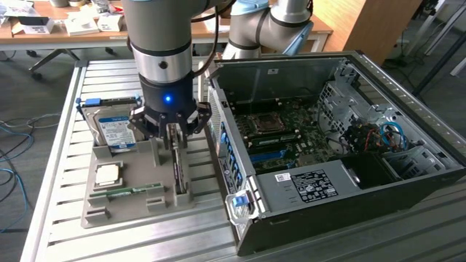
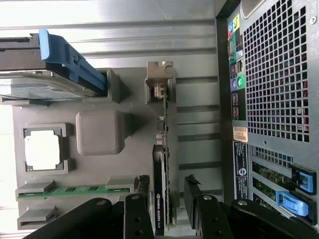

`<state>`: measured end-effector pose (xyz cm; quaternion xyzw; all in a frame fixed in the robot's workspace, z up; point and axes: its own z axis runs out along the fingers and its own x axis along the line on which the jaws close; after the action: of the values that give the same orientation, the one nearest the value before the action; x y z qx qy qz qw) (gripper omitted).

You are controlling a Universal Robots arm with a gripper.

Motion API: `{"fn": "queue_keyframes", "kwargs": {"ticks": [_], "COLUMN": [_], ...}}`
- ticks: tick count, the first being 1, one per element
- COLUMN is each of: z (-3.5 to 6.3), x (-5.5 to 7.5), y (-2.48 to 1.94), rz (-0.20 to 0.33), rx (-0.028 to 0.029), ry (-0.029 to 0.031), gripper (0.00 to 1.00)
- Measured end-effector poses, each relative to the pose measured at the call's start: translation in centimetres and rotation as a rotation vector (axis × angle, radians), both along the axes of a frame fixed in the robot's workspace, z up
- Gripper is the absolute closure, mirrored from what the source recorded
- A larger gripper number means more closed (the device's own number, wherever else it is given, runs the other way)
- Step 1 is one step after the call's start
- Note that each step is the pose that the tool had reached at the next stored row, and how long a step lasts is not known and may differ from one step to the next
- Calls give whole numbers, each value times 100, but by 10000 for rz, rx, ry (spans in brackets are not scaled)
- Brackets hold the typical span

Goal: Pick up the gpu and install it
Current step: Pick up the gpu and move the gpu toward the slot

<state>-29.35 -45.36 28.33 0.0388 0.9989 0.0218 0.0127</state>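
A slatted metal tabletop (image 1: 131, 243) carries two things. A grey holder tray (image 1: 98, 210) lies just beside an open computer case (image 1: 350, 224).

This looks like a robotics lab or workshop. Beside the gripper (image 1: 171, 139), a ribbed aluminium desk (image 1: 62, 218) carries an opened black computer tower case (image 1: 328, 218). Beyond it stand a cluttered wooden table (image 1: 58, 36) and loose floor cables (image 1: 9, 164).

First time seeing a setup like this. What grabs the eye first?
Probably the open computer case at the exterior view's right, its circuit boards and cables laid bare. Next, the gripper hanging open over the gpu, a dark card standing on edge in a grey tray beside the case. A hard drive with a blue-white label sits in the tray too.
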Motion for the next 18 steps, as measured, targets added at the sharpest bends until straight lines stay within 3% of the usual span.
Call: {"fn": "queue_keyframes", "kwargs": {"ticks": [10,18], "z": [-40,-133], "x": [-16,-17], "y": [0,-1], "rz": [38,130], "rx": [-6,-9], "ry": [1,1], "gripper": [59,59]}}
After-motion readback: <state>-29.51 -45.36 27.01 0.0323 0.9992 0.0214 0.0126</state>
